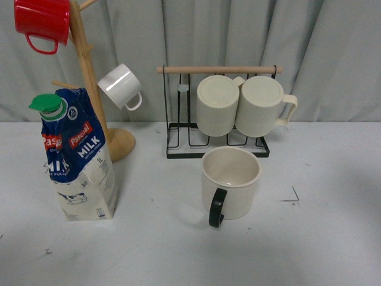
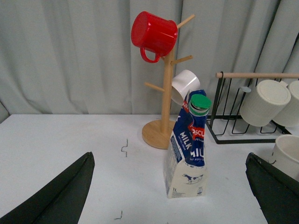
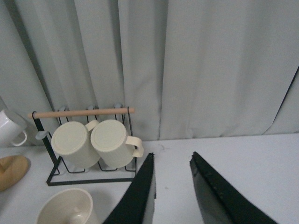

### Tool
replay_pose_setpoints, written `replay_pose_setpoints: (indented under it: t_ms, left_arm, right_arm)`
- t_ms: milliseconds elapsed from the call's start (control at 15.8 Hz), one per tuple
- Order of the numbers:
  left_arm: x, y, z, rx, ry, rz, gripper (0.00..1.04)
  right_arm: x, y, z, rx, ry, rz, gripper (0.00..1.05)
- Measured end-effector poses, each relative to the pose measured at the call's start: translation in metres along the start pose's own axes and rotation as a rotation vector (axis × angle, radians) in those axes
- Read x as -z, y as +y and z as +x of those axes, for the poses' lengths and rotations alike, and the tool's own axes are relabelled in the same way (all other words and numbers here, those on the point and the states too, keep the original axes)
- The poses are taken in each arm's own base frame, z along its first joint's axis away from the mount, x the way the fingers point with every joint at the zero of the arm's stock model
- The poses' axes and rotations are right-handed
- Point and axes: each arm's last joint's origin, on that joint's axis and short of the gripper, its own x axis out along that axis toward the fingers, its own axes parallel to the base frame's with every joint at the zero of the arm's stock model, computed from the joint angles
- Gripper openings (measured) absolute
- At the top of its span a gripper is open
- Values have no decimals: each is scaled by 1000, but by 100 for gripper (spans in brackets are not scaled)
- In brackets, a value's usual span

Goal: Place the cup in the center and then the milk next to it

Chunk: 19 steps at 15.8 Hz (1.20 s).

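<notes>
**On the table [image 1: 178, 256]: milk carton [image 1: 80, 161] at left, cup [image 1: 231, 182] near the middle**

Farthest left, left gripper [image 2: 169, 156] spread wide, fingers [image 2: 65, 196] far apart, holding nothing. Ahead of it, milk carton upright, green cap on, well apart from the cup. Just behind the carton, wooden mug tree [image 1: 89, 77], with a red mug [image 1: 41, 21] hung up top and a small white mug [image 1: 121, 85] lower down. Near the middle, cup upright, mouth up, black handle toward the camera, touched by nothing. Close behind it, wire rack [image 1: 217, 154] with two ribbed mugs [image 1: 217, 104] tipped on their sides. At right, right gripper [image 3: 171, 156] parted by a narrow gap, empty, well back from rack and cup.
</notes>
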Motion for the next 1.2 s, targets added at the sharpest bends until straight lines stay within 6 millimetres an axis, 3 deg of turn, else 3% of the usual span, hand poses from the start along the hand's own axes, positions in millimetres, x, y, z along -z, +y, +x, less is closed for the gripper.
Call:
replay_pose_setpoints:
  t_ms: [126,190,316,632,1201]
  left_arm:
    - [0,0,0,-1,0,0,98]
    - [0,0,0,0,0,0,98]
    - [0,0,0,0,0,0,98]
    - [0,0,0,-2,0,0,98]
    - [0,0,0,0,0,0,98]
  right_arm:
    - [8,-9,-22,7,-59,-4,8]
    - [19,-12,-28,7,-44,-12,2]
    - [38,-17,-40,7,-17,-15,2]
    - [43,-29,-50,22,-40,-15,2]
    - [73,-29,-82,7,-57,-15,2]
